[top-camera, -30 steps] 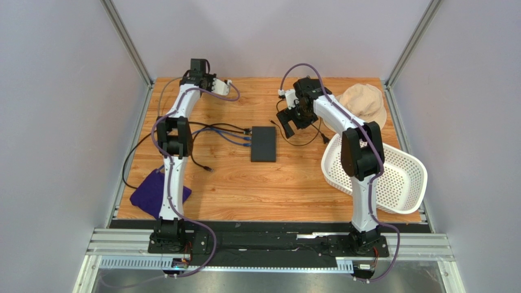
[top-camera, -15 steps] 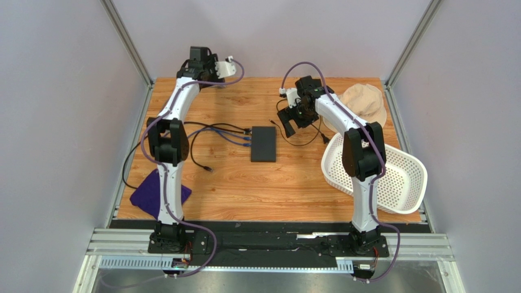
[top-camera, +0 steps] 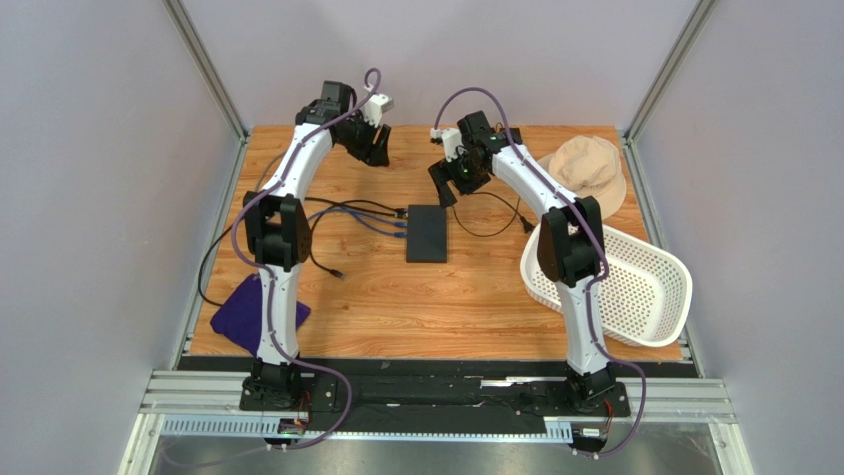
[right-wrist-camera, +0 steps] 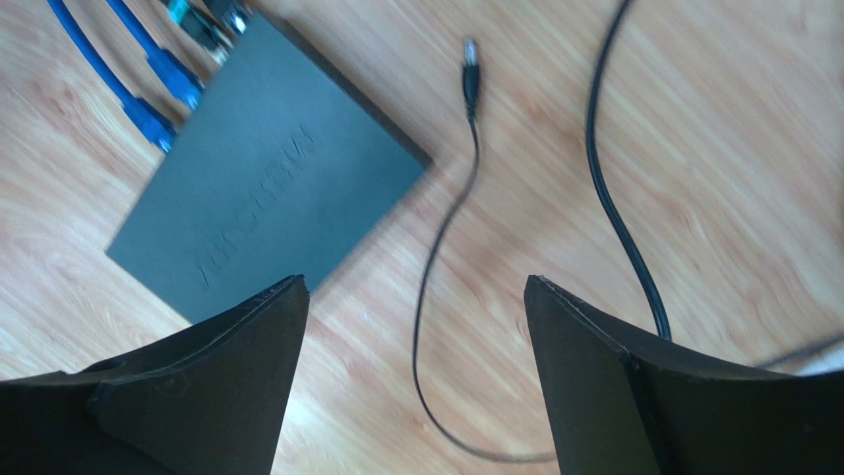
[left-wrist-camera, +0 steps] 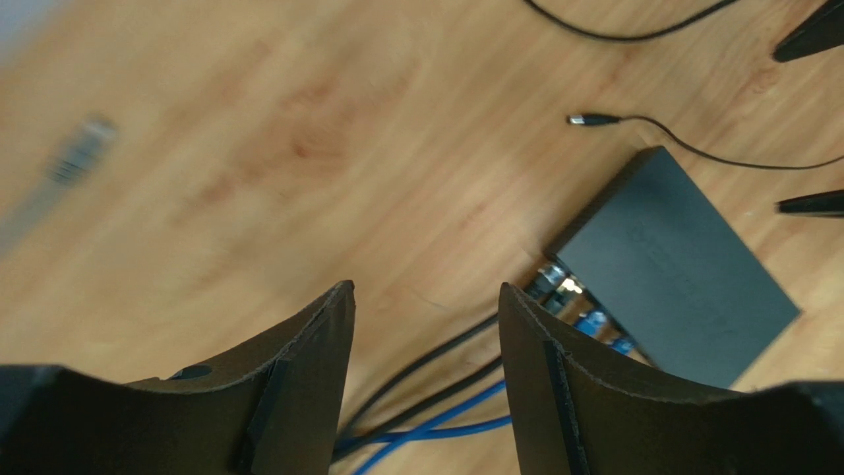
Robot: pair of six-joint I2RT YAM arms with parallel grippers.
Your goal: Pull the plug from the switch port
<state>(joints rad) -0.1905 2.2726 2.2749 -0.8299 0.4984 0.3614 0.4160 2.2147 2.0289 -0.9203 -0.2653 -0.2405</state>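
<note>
The switch (top-camera: 427, 234) is a flat black box lying mid-table, also seen in the left wrist view (left-wrist-camera: 684, 267) and the right wrist view (right-wrist-camera: 267, 168). Blue and black plugs (top-camera: 400, 223) sit in its left-hand row of ports (left-wrist-camera: 575, 297), and blue plugs (right-wrist-camera: 158, 99) show at its edge. My left gripper (top-camera: 376, 148) (left-wrist-camera: 426, 289) hovers behind and left of the switch, open and empty, above the cables (left-wrist-camera: 436, 430). My right gripper (top-camera: 444, 183) (right-wrist-camera: 416, 282) hangs just behind the switch, open and empty.
A thin black cable with a loose plug (right-wrist-camera: 472, 74) and a thicker black cable (right-wrist-camera: 614, 198) lie right of the switch. Another loose cable end (top-camera: 338, 272) lies to the left. A purple cloth (top-camera: 253, 312), a white basket (top-camera: 614, 282) and a beige hat (top-camera: 589, 168) sit at the sides.
My left gripper has opened and swung right from the back left corner towards the switch. My right gripper has shifted left and back, closer to the switch's far end.
</note>
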